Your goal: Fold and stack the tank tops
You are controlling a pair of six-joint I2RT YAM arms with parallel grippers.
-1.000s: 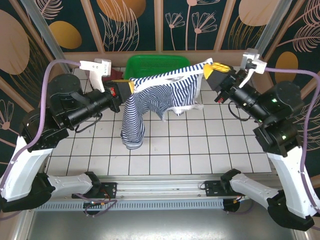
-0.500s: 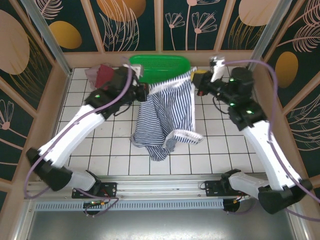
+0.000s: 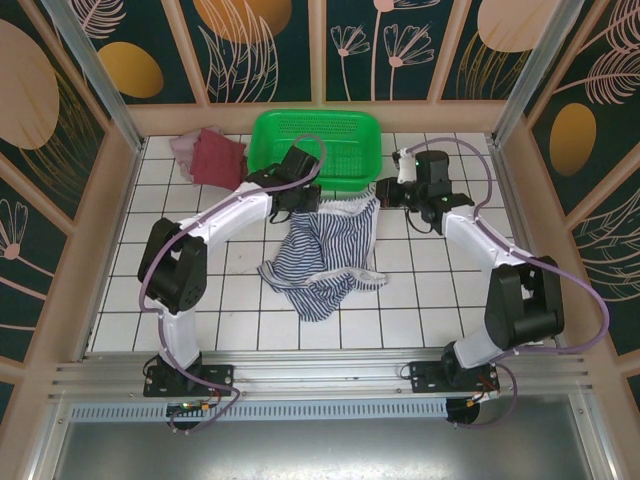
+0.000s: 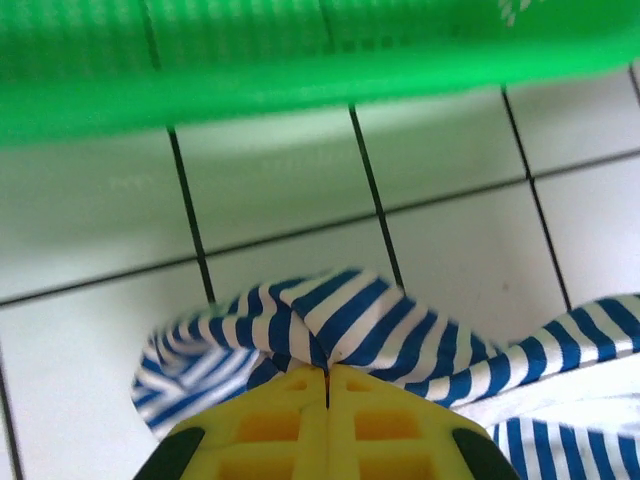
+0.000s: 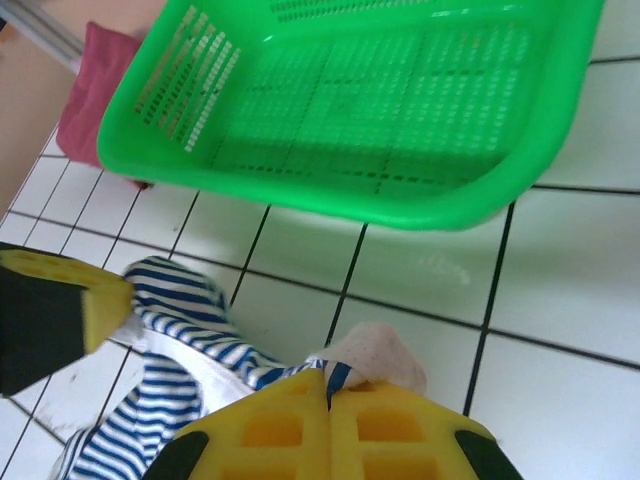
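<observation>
The left tool (image 4: 327, 375) and right tool (image 5: 327, 380), each clamped on the striped tank top (image 3: 325, 250), have lowered it onto the desk (image 3: 450, 290) near the middle.

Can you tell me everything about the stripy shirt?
The stripy tank top is soft cloth with navy and white stripes and white edging. It lies crumpled on the white tiled table, just in front of the green basket, not in it. The left end effector is shut on one top corner and the right end effector on the other. The rest sags in bunched folds toward the arms' bases.
</observation>
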